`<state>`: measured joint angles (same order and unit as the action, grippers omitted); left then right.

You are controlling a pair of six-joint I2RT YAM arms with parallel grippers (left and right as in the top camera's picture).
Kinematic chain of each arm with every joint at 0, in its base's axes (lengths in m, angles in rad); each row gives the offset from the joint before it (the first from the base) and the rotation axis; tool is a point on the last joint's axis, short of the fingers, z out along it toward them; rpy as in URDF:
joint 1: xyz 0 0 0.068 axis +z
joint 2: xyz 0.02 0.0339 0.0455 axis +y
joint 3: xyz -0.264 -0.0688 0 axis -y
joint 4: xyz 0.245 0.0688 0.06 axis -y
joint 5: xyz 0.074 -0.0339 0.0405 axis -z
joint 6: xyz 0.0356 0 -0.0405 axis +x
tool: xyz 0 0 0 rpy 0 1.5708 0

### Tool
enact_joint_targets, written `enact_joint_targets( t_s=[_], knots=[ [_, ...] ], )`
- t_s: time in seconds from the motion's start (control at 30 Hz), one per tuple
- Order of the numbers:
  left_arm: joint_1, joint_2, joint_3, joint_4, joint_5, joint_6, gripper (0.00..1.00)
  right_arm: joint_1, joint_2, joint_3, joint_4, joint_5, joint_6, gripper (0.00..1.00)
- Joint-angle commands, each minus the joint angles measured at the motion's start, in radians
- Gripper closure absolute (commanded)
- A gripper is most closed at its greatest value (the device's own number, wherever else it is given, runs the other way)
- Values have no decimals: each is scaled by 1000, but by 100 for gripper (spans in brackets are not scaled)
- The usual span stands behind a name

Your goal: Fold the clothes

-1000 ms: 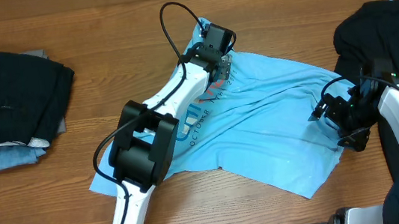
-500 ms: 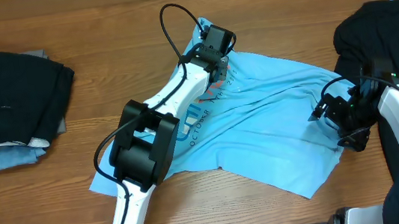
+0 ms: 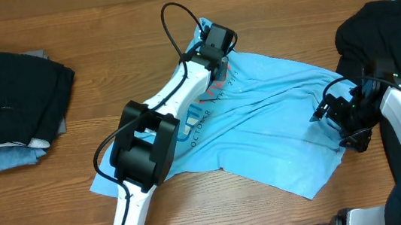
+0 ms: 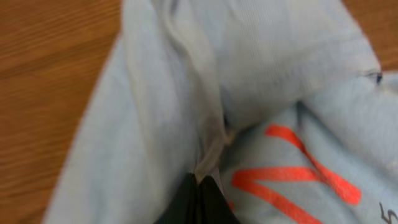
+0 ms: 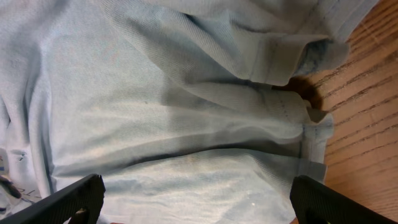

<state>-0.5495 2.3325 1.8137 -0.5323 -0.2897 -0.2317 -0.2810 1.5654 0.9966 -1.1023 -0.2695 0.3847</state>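
Here the T-shirt [image 3: 278,130] is spread, crumpled, on the table [image 3: 100,33]. A ridge of it beside the red print [image 4: 292,168] is pinched in the closed left gripper [image 3: 221,63]. The right gripper [image 3: 322,112] is held wide apart over its hem. A black shirt [image 3: 380,31] is heaped just right of that gripper, and folded garments [image 3: 9,96] are stacked well left of the other.

I have open surface [image 3: 85,27] along 12 o'clock. The folded stack [image 3: 9,96] blocks 9 o'clock, the black shirt [image 3: 392,30] hems in my right hand [image 3: 320,114] at 3 o'clock, the T-shirt [image 3: 277,119] spread between.
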Motion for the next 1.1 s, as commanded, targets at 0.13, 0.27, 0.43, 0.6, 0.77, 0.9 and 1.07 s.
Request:
enact_joint_targets(
  t_s=[0.13,0.27,0.43,0.6,0.77,0.9,1.07],
  knots=[
    [102,8,216,-79,-148,204,96,-3,1,20,1,7,-4,0],
    [190,9,233,-75,-148,301,85,-3,1,20,1,7,-4,0],
    [350,9,225,-88,-138,306,47,-3,1,20,1,7,-4,0],
    [490,9,241,-221,-28,190,18,-3,1,20,1,7,-4,0],
    [538,8,294,-504,316,138,4,-3,1,20,1,7,-4,0],
    [535,8,315,-668,503,151,12,-3,1,20,1,7,-4,0],
    [462,-23,329,-822,459,176,24,-3,1,20,1,7,-4,0]
  ],
)
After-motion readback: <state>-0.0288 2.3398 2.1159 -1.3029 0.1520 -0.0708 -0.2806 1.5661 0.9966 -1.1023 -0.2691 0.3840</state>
